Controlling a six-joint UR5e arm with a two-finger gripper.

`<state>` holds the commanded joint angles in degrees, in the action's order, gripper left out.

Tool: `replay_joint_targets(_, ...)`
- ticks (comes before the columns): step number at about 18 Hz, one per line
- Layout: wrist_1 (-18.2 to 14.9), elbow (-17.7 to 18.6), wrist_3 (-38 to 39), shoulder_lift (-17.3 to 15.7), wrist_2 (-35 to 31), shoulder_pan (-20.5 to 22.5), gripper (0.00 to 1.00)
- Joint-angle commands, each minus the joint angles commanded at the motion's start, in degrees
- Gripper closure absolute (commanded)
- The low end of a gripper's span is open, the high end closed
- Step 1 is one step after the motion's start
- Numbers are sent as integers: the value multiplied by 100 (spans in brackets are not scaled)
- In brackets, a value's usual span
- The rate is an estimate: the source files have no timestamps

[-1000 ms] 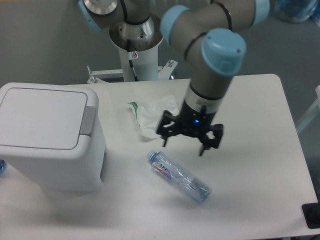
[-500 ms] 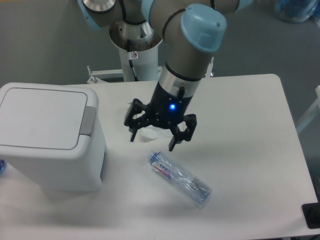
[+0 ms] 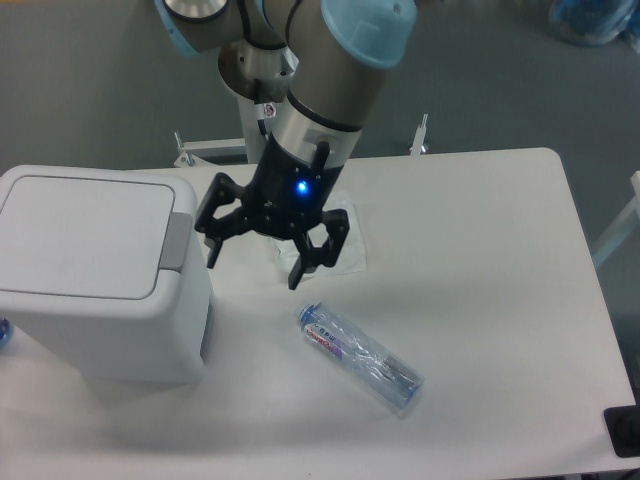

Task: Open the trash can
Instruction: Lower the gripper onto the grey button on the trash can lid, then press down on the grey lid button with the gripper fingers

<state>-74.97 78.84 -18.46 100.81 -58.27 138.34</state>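
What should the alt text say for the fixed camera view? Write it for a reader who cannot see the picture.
A robot arm's open gripper hovers just right of a large white trash can, whose lid is shut, near its grey push-button. On the white table, a crumpled plastic bag lies partly behind the gripper, and a clear plastic bottle lies on its side nearer the camera.

Smooth white plastic trash can [image 3: 95,275], clear glossy plastic bottle [image 3: 358,357], matt black pincer [image 3: 256,263].

White table [image 3: 500,250]: trash can [image 3: 95,275], bottle [image 3: 358,357], wrapper [image 3: 350,243].
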Motion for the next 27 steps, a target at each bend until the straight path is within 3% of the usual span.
replay_joint_targets(3,-9,70,18,-88,-35,-88,0)
replay_joint_targets(10,202,747,-52,-492,-105,-88,0)
replay_joint_targets(27,343,1081,-52,-448,-123,-193,0)
